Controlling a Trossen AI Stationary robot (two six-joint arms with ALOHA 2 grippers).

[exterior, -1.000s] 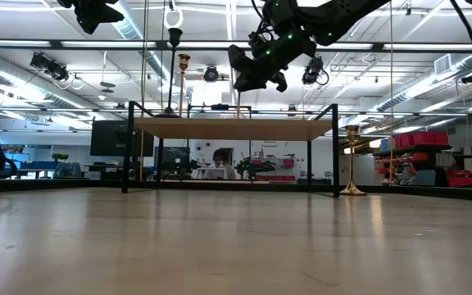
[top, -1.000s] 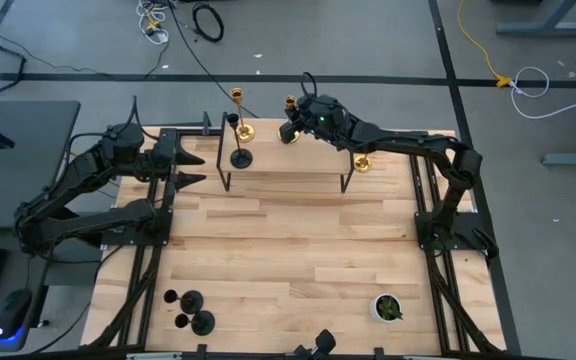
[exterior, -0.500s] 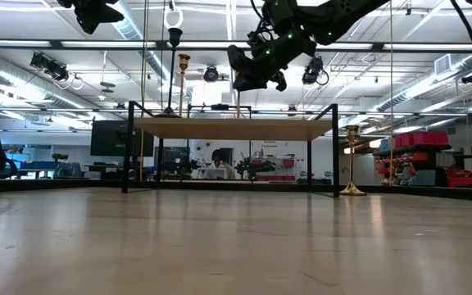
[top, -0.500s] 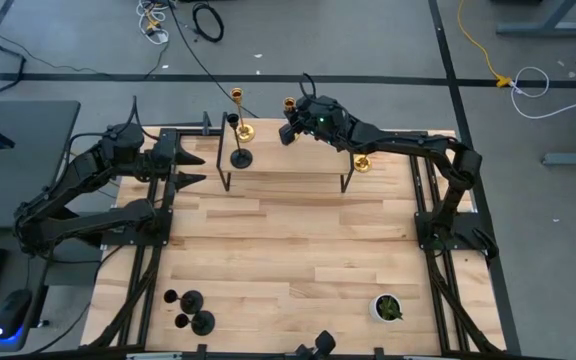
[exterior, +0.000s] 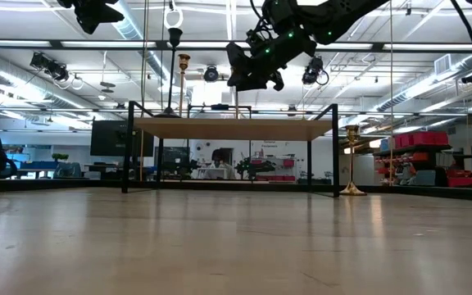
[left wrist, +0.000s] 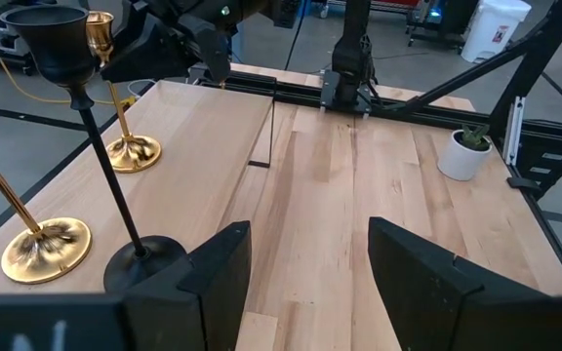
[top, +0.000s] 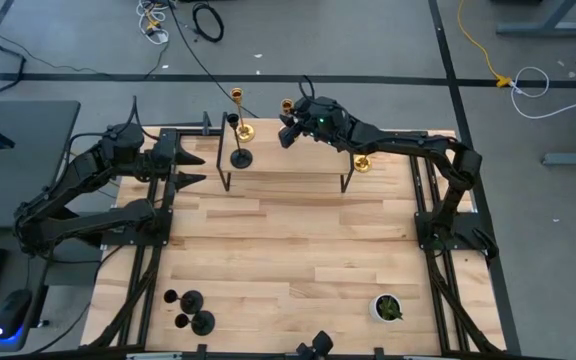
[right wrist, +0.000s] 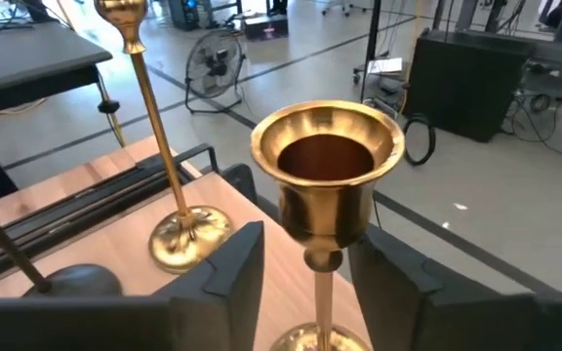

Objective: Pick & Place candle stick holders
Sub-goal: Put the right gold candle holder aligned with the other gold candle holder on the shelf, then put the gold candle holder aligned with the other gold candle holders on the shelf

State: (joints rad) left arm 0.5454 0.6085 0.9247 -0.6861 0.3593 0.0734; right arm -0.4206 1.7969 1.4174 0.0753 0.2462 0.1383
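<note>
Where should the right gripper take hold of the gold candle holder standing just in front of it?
On the thin stem just below the cup, coming in level from the side. The gold candle holder stands upright on the raised shelf, its stem between the open fingers of the right gripper; the cup flares wider, which would likely stop slipping.

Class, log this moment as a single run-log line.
right tool: around gold holder stem, open | left tool: waiting, open | shelf: gold holder, black holder

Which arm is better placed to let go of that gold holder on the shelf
Right. Its gripper already straddles the gold holder; the left gripper waits open at the table's left edge.
</note>
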